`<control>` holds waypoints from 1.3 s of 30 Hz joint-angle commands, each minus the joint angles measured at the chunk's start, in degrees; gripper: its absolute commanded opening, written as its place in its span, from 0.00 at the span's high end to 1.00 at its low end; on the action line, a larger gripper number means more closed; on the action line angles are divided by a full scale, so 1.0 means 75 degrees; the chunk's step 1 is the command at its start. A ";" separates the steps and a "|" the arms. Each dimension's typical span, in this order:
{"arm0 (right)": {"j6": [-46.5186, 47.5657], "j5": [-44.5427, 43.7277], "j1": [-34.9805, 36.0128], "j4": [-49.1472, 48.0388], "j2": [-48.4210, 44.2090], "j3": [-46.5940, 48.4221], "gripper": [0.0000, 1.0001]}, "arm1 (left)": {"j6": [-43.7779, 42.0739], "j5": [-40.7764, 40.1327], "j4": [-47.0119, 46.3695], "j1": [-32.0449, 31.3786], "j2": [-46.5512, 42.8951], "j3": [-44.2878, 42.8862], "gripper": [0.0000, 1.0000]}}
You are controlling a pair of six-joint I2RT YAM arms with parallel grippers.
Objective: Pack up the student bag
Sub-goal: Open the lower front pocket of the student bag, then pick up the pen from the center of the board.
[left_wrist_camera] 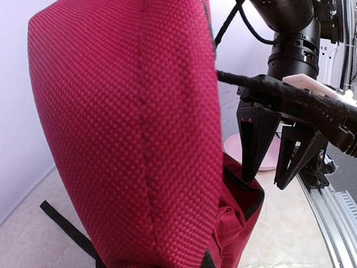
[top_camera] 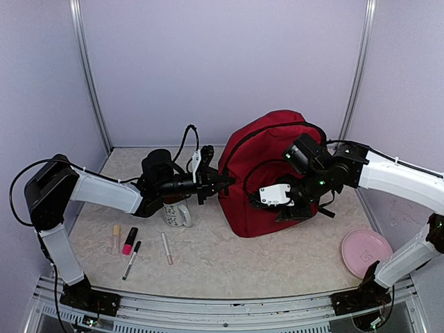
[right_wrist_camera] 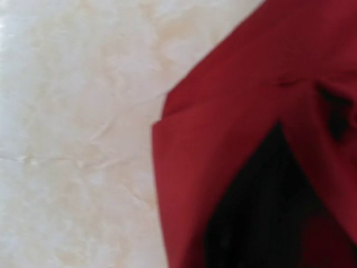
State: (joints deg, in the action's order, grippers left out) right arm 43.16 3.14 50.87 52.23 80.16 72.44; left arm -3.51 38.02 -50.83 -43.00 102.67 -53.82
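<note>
The student bag (top_camera: pixel 267 170) is a dark red backpack standing upright at mid-table. My left gripper (top_camera: pixel 220 182) is at its left side, and the red fabric (left_wrist_camera: pixel 128 139) fills the left wrist view. A bit of black finger (left_wrist_camera: pixel 207 259) shows at each side of the fabric, so it looks shut on a fold of the bag. My right gripper (top_camera: pixel 286 210) is at the bag's front pocket. In the left wrist view it (left_wrist_camera: pixel 264 183) is open, with one finger (left_wrist_camera: pixel 254 145) dipping into the black-zipped pocket opening. The right wrist view is blurred, showing red fabric (right_wrist_camera: pixel 223 139) and a dark opening.
A mug (top_camera: pixel 177 213) stands just left of the bag under my left arm. A pale tube (top_camera: pixel 116 239), a pink marker (top_camera: pixel 130 240) and two pens (top_camera: pixel 131 260) (top_camera: pixel 167 248) lie at the front left. A pink plate (top_camera: pixel 366 252) lies at the front right.
</note>
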 commanded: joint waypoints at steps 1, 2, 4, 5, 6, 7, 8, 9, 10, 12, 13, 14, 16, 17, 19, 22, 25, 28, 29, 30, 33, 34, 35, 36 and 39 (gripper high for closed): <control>-0.0228 -0.0336 0.0084 -0.0471 -0.0131 -0.0177 0.47 | -0.0190 0.0200 -0.0042 -0.0078 -0.0228 -0.0124 1.00; -0.0355 -0.0278 0.0078 -0.0505 -0.0130 -0.0119 0.47 | -0.0199 0.0204 -0.0027 -0.0089 -0.0243 -0.0118 1.00; -0.0668 -0.0085 0.0082 -0.0586 -0.0194 0.0028 0.47 | -0.0244 0.0193 0.0003 -0.0101 -0.0248 -0.0113 1.00; -0.0793 0.0042 0.0080 -0.0663 -0.0249 0.0067 0.47 | -0.0257 0.0187 0.0008 -0.0111 -0.0248 -0.0121 1.00; -0.0953 0.0206 0.0081 -0.0793 -0.0332 0.0105 0.47 | -0.0262 0.0181 0.0013 -0.0113 -0.0234 -0.0130 1.00; -0.1142 0.0348 0.0082 -0.0955 -0.0418 0.0132 0.47 | -0.0253 0.0181 0.0021 -0.0114 -0.0225 -0.0151 1.00; -0.1394 0.0505 0.0091 -0.1198 -0.0529 0.0113 0.48 | -0.0248 0.0181 0.0034 -0.0114 -0.0215 -0.0164 1.00; -0.1809 0.0661 0.0122 -0.1478 -0.0645 0.0064 0.49 | -0.0231 0.0181 0.0047 -0.0114 -0.0213 -0.0181 1.00; -0.2138 0.0700 0.0216 -0.1842 -0.0751 -0.0046 0.49 | -0.0225 0.0175 0.0059 -0.0114 -0.0212 -0.0183 1.00; -0.2776 0.0091 0.0725 -0.2592 -0.0911 -0.0428 0.49 | -0.0185 0.0177 0.0073 -0.0114 -0.0207 -0.0192 1.00; -0.3069 -0.0278 0.1130 -0.2997 -0.0935 -0.0639 0.49 | -0.0157 0.0179 0.0080 -0.0104 -0.0188 -0.0218 1.00; -0.3375 -0.0623 0.1533 -0.3425 -0.0932 -0.0849 0.49 | -0.0129 0.0195 0.0122 -0.0102 -0.0165 -0.0269 1.00; -0.3983 -0.1170 0.2313 -0.4329 -0.0747 -0.1230 0.49 | -0.0070 0.0288 0.0223 -0.0092 -0.0107 -0.0375 1.00; -0.4241 -0.1384 0.2664 -0.4815 -0.0602 -0.1437 0.49 | -0.0045 0.0349 0.0264 -0.0080 -0.0083 -0.0400 1.00; -0.4586 -0.1898 0.3410 -0.5859 -0.0209 -0.1905 0.47 | 0.0003 0.0505 0.0301 -0.0047 -0.0038 -0.0448 1.00; -0.5357 -0.2211 0.3963 -0.7684 0.0801 -0.2396 0.41 | 0.0081 0.0618 0.0253 -0.0022 0.0000 -0.0497 1.00; -0.6173 -0.3033 0.4157 -0.7610 0.2229 -0.1545 0.37 | 0.0128 0.0689 0.0226 0.0003 -0.0033 -0.0445 1.00; -0.6545 -0.3197 0.4180 -0.7081 0.3507 -0.0378 0.36 | 0.0025 0.0809 0.0403 0.0015 -0.0066 -0.0457 1.00; -0.6581 -0.3344 0.4184 -0.6892 0.3879 -0.0076 0.35 | -0.0016 0.0867 0.0455 0.0015 -0.0081 -0.0479 1.00; -0.6663 -0.3574 0.4184 -0.6758 0.4158 0.0205 0.35 | -0.0056 0.0918 0.0501 0.0015 -0.0093 -0.0493 1.00; -0.6626 -0.3877 0.4178 -0.6924 0.4811 0.0683 0.32 | -0.0237 0.1037 0.0700 0.0013 -0.0135 -0.0531 1.00; -0.6531 -0.3811 0.4185 -0.6956 0.5028 0.0877 0.30 | -0.0322 0.1041 0.0787 0.0015 -0.0148 -0.0540 1.00; -0.6508 -0.3794 0.4180 -0.6922 0.5257 0.1148 0.29 | -0.0382 0.1037 0.0843 0.0015 -0.0152 -0.0551 1.00; -0.6540 -0.3818 0.4176 -0.6843 0.5513 0.1418 0.29 | -0.0406 0.1054 0.0901 0.0024 -0.0143 -0.0579 1.00; -0.6582 -0.3603 0.4178 -0.6470 0.6184 0.2218 0.29 | -0.0468 0.1085 0.1096 0.0038 -0.0115 -0.0684 1.00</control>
State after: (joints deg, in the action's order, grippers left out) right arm -4.64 -23.40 81.97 1.91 121.10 82.67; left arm -5.06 43.99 -44.64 -43.05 102.67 -56.86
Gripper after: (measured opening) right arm 0.713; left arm 0.029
